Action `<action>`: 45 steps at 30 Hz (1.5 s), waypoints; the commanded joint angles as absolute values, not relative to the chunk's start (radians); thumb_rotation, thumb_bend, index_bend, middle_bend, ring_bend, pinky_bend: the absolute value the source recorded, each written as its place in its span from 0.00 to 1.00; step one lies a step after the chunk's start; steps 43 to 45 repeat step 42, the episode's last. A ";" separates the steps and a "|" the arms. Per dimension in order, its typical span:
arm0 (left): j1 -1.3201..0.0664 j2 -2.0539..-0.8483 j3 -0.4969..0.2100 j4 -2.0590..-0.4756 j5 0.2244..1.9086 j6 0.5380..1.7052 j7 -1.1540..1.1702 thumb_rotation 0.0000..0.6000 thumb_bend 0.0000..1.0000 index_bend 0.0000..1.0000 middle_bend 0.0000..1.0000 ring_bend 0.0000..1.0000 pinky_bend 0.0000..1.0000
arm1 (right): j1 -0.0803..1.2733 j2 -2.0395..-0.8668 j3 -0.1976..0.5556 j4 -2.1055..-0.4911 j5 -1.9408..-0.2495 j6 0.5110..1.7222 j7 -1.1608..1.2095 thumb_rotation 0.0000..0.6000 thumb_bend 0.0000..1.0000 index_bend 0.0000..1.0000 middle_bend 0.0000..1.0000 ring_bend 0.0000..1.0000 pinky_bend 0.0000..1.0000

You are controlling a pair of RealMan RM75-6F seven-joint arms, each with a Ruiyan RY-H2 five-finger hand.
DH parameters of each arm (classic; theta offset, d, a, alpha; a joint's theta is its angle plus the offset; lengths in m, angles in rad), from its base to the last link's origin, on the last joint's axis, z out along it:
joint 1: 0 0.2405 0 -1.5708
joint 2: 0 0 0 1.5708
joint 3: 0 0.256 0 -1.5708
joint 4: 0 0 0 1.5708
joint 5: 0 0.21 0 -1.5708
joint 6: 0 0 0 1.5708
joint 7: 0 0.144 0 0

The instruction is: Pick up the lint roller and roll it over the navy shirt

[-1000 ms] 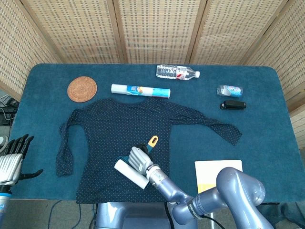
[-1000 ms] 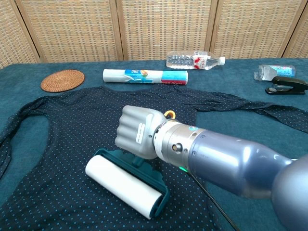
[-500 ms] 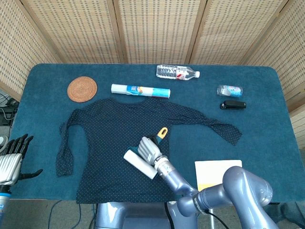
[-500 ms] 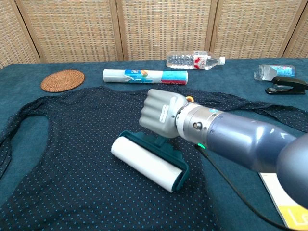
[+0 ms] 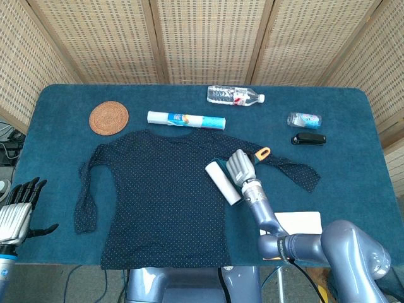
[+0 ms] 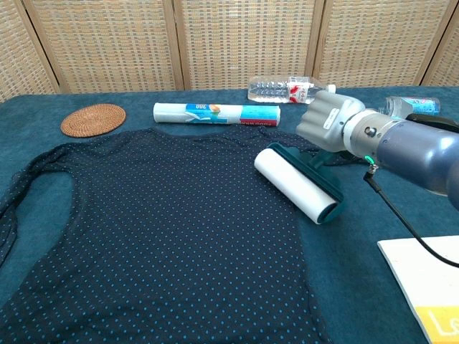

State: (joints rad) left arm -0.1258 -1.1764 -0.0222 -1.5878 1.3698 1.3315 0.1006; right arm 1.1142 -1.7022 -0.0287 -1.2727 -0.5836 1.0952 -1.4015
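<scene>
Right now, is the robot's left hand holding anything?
No, the left hand sits off the table's left edge, fingers spread, holding nothing.

Some text can be read

This looks like a staged test room rather than anyone's home. Woven cane screens [image 5: 208,38] in wooden frames close off the back and sides, and the counter [image 5: 353,113] is wrapped in dark teal cloth. Household bits lie spread out on it as props (a wicker coaster [image 5: 108,118], a water bottle [image 5: 235,96], a black stapler [image 5: 308,139]). Cables [image 5: 9,148] trail on the floor past the left edge.
</scene>
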 commanded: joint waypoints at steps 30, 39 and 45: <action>-0.093 -1.158 0.009 -1.594 1.498 1.429 0.025 1.00 0.00 0.00 0.00 0.00 0.00 | 0.708 -1.291 -0.103 -1.542 -1.248 1.467 -0.583 1.00 0.00 0.00 0.17 0.15 0.11; -0.069 -1.176 0.025 -1.579 1.570 1.503 0.018 1.00 0.00 0.00 0.00 0.00 0.00 | 0.483 -1.256 -0.161 -1.445 -1.325 1.555 -0.276 1.00 0.00 0.00 0.00 0.00 0.00; -0.066 -1.173 0.028 -1.586 1.577 1.509 0.020 1.00 0.00 0.00 0.00 0.00 0.00 | 0.448 -1.265 -0.147 -1.425 -1.327 1.561 -0.254 1.00 0.00 0.00 0.00 0.00 0.00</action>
